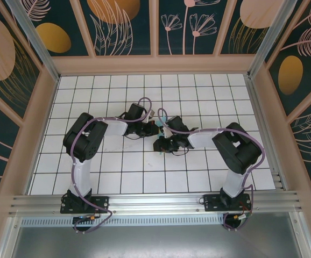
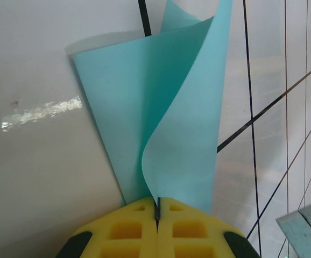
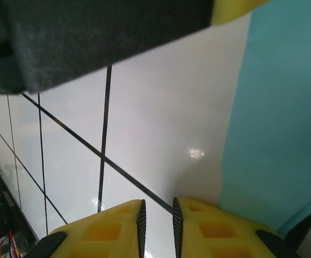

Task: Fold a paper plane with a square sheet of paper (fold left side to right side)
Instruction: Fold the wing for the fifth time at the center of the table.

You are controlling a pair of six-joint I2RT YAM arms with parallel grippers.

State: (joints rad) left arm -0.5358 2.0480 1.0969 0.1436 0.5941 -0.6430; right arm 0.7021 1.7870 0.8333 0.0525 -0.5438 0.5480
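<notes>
The left gripper (image 2: 157, 214), with yellow ribbed fingers, is pinched tight on the near edge of the thin light-turquoise square sheet of paper (image 2: 161, 123). From there the sheet curls up off the white gridded surface (image 2: 37, 177), one flap rolling over the other. The right gripper (image 3: 156, 215) stands a narrow crack apart with nothing between its fingers, and the sheet is curled up just beside one finger. From above, both grippers meet near the surface's middle.

On table (image 2: 37, 188), square sheet of paper (image 2: 166, 107); left pincer (image 2: 157, 204), right pincer (image 3: 156, 207) at edges.
</notes>
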